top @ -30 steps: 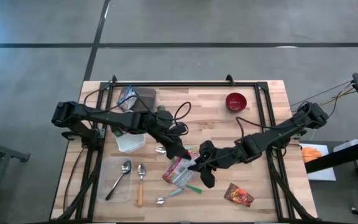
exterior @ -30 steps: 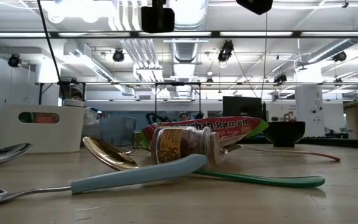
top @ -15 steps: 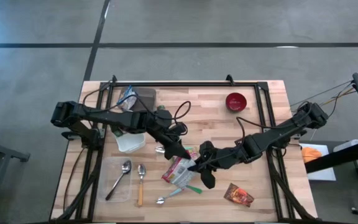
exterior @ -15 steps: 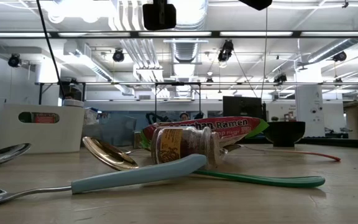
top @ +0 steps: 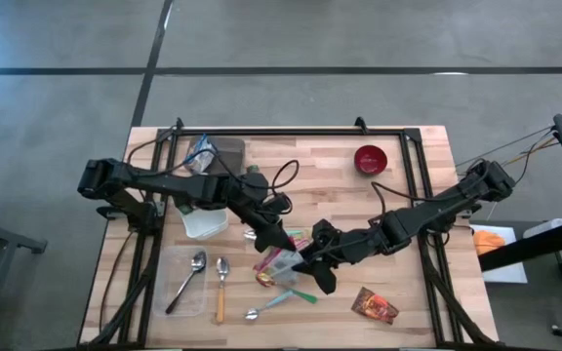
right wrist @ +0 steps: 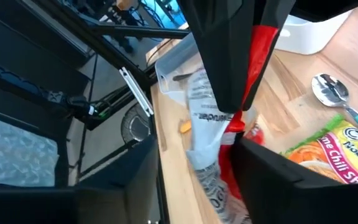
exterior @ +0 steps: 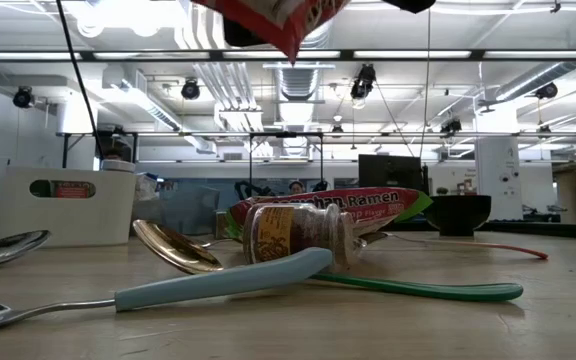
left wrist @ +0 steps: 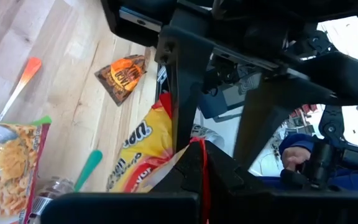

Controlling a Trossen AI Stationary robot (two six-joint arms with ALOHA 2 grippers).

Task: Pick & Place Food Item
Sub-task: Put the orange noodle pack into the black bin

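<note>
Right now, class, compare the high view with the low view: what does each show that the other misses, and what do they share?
Only the high view shows both arms meeting mid-table, the left gripper shut on the snack bag, the right gripper beside it, the red bowl and the orange packet.

Only the low view shows the room's ceiling lights and a white bin.

Both show the snack bag lifted off the table, the ramen packet and the blue-handled spoon.

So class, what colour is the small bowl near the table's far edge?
Red. The bowl shows best in the high view, standing alone on the wooden table.
</note>
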